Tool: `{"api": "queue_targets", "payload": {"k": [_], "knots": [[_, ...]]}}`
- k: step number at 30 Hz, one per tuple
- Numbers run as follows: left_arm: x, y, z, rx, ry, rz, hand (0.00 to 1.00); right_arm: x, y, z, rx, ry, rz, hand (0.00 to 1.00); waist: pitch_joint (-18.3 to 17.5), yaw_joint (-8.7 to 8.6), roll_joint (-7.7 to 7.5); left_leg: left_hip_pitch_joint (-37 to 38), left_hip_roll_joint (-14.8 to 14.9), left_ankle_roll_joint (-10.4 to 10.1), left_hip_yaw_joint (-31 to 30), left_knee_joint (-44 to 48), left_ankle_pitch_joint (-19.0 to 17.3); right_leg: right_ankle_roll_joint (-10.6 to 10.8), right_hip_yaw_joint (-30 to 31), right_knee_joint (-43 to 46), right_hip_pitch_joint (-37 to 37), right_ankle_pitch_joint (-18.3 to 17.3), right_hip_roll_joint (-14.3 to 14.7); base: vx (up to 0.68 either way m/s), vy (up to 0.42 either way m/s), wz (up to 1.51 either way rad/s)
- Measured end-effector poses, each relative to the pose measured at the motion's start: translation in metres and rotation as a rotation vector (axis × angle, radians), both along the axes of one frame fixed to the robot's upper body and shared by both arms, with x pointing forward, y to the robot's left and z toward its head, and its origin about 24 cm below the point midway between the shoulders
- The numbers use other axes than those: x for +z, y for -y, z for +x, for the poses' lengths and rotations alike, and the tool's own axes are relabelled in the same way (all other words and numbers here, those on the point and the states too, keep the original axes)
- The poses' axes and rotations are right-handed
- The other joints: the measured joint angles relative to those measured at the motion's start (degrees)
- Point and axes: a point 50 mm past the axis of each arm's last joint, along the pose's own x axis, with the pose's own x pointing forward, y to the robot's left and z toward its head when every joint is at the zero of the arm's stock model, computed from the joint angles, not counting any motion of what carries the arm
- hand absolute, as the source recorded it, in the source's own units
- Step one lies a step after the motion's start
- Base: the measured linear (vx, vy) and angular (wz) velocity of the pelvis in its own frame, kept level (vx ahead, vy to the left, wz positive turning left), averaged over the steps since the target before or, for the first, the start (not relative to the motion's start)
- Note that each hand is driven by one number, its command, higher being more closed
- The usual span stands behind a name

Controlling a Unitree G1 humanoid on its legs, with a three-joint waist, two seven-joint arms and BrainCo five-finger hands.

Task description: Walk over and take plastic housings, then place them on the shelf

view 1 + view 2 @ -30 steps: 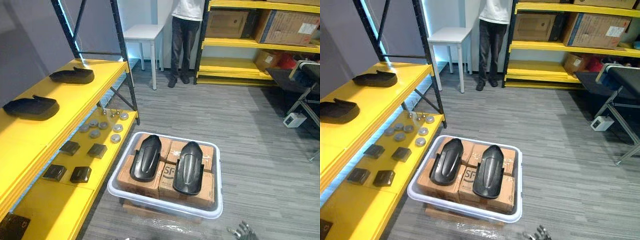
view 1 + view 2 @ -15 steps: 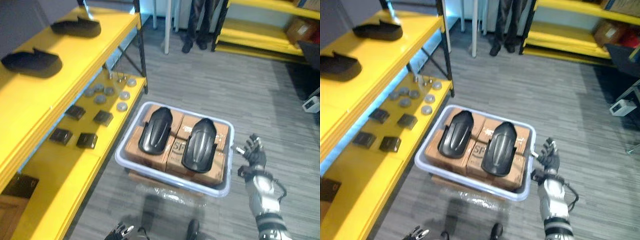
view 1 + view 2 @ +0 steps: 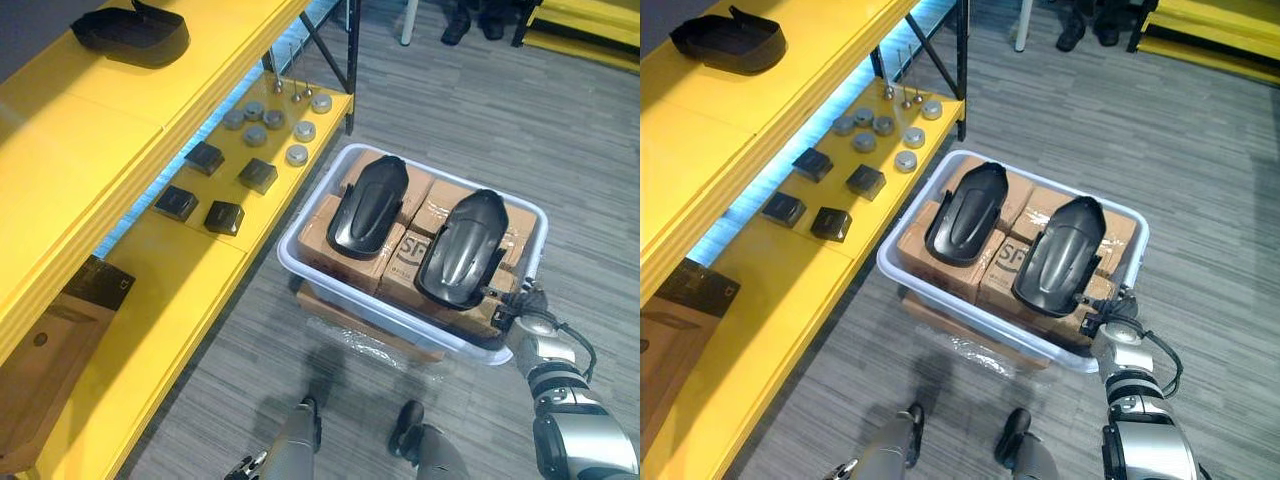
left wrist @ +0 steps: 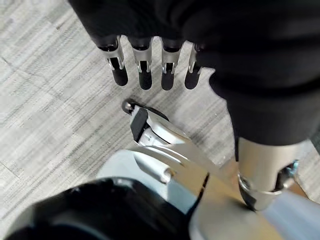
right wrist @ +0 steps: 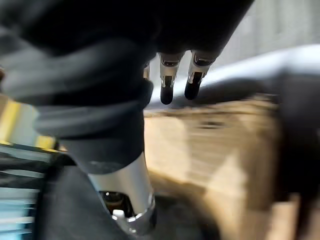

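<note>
At five o'clock of the bin [image 3: 390,314], the right hand [image 3: 522,305] is held empty, fingers straight, beside a plastic housing [image 3: 462,250] laid on boxes [image 3: 330,255]. Reach judged in hand; a closing grasp is called for next.

A white plastic tub [image 3: 372,312] packed with brown cardboard boxes [image 3: 345,268] sits on the grey striped floor [image 3: 450,90], with four small black square blocks [image 3: 224,217] to its left, round grey discs [image 3: 297,154] beyond them, a flat brown board [image 3: 50,370] nearer, and a person's dark shoes [image 3: 460,25] far off.
</note>
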Motion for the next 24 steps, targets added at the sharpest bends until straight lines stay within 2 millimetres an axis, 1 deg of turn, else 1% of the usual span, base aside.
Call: {"api": "queue_targets", "payload": {"k": [1, 2, 4, 5, 6, 8, 11, 12, 14, 17, 20, 22, 23, 24], "knots": [[0.0, 0.0, 0.001, 0.006, 0.002, -0.009, 0.0, 0.002, 0.001, 0.001, 0.002, -0.001, 0.0, 1.0, 0.05, -0.01, 0.09, -1.18, -0.06, 0.08, -0.14, 0.83, -0.08, 0.03, -0.01, 0.85, -1.08, -0.19, -0.24, -0.08, 0.013, 0.16], [0.0, 0.001, 0.002, 0.037, 0.007, -0.033, 0.0, 0.015, 0.003, 0.005, -0.006, 0.016, -0.02, 1.0, 0.38, -0.19, 0.61, -4.56, -0.05, 0.26, -0.92, 3.83, -0.73, -0.26, -0.56, 3.32, -3.62, -0.82, -0.76, -0.06, 0.015, 0.16], [0.001, 0.001, 0.004, 0.054, 0.017, -0.046, 0.0, 0.022, 0.008, 0.006, -0.024, 0.022, -0.04, 1.0, 0.43, -0.05, 0.69, -6.53, -0.03, 0.17, -1.27, 5.94, -1.33, -0.44, -0.74, 5.41, -5.26, -1.48, -1.26, -0.08, 0.026, 0.16], [0.001, 0.002, 0.006, 0.068, 0.026, -0.056, 0.0, 0.028, 0.014, 0.005, -0.051, 0.01, -0.056, 1.0, 0.48, 0.16, 0.78, -8.61, -0.03, 0.33, -1.51, 8.18, -1.85, -0.54, -0.8, 7.67, -6.87, -2.25, -1.86, -0.09, 0.031, 0.14], [0.002, 0.002, 0.008, 0.074, 0.032, -0.062, 0.0, 0.031, 0.017, 0.005, -0.063, 0.003, -0.07, 1.0, 0.5, 0.5, 0.8, -9.52, -0.04, 0.59, -1.56, 9.13, -2.17, -0.67, -0.79, 8.55, -7.73, -2.42, -2.1, -0.09, 0.031, 0.1], [0.003, 0.003, 0.009, 0.089, 0.041, -0.068, 0.0, 0.038, 0.02, 0.006, -0.082, -0.001, -0.075, 1.0, 0.52, 0.62, 0.83, -10.82, -0.04, 0.54, -1.48, 10.03, -2.46, -0.69, -0.71, 9.27, -8.97, -2.46, -2.51, -0.1, 0.033, 0.03], [0.003, 0.003, 0.008, 0.09, 0.049, -0.065, 0.0, 0.041, 0.022, 0.006, -0.084, -0.022, -0.115, 1.0, 0.59, 0.58, 1.03, -10.95, 1.56, 0.62, 0.39, 9.86, -2.39, -0.79, -0.78, 9.42, -9.18, -2.49, -2.85, -0.1, 0.003, 0.06], [0.003, 0.002, 0.008, 0.09, 0.06, -0.062, 0.0, 0.041, 0.021, 0.006, -0.082, -0.034, -0.138, 1.0, 0.59, 0.61, 1.03, -10.62, 2.45, 0.71, 1.46, 9.43, -2.29, -0.91, -0.72, 9.29, -9.18, -2.48, -2.93, -0.09, -0.023, 0.0], [0.003, 0.002, 0.007, 0.091, 0.069, -0.06, 0.0, 0.044, 0.018, 0.009, -0.073, -0.041, -0.153, 1.0, 0.58, 0.64, 1.04, -9.85, 2.95, 0.56, 2.43, 8.37, -1.67, -1.04, -0.66, 8.68, -9.1, -2.4, -2.93, -0.05, -0.011, -0.13], [0.004, 0.003, 0.008, 0.087, 0.091, -0.059, 0.0, 0.047, 0.015, 0.012, -0.06, -0.044, -0.178, 1.0, 0.58, 0.62, 1.25, -7.6, 2.94, 0.27, 3.26, 4.26, 0.12, -1.04, -0.96, 5.73, -7.7, -2.28, -2.68, -0.03, -0.018, -0.11], [0.009, 0.003, 0.015, 0.077, 0.14, -0.053, 0.0, 0.039, 0.014, 0.009, -0.041, -0.121, -0.221, 1.0, 0.61, 0.33, 1.45, -2.86, 2.94, -0.31, 3.88, 0.29, 1.67, -1.54, -1.45, 3.2, -3.82, -1.28, -2.27, 0.01, -0.045, 0.0], [0.019, 0.005, 0.029, 0.061, 0.223, -0.066, 0.0, 0.03, 0.014, 0.006, -0.012, -0.172, -0.247, 1.0, 0.59, -0.29, 1.61, 0.17, 3.13, -0.47, 3.71, -1.72, 2.27, -1.58, -2.49, 1.92, -0.6, -0.87, -1.88, 0.05, -0.04, 0.1], [0.023, 0.006, 0.033, 0.056, 0.245, -0.072, 0.0, 0.028, 0.015, 0.005, -0.007, -0.186, -0.257, 1.0, 0.6, -0.31, 1.61, 1.03, 3.23, -0.91, 3.73, -2.44, 2.6, -1.66, -2.62, 1.38, 0.14, -0.82, -1.69, 0.08, -0.018, 0.05], [0.028, 0.014, 0.042, 0.026, 0.281, -0.087, 0.0, 0.026, 0.016, 0.004, -0.002, -0.213, -0.275, 1.0, 0.61, -0.6, 1.59, 2.92, 3.36, -1.11, 3.8, -3.74, 2.85, -1.75, -2.87, 0.27, 1.91, -0.75, -1.31, 0.08, -0.006, 0.0]]}}
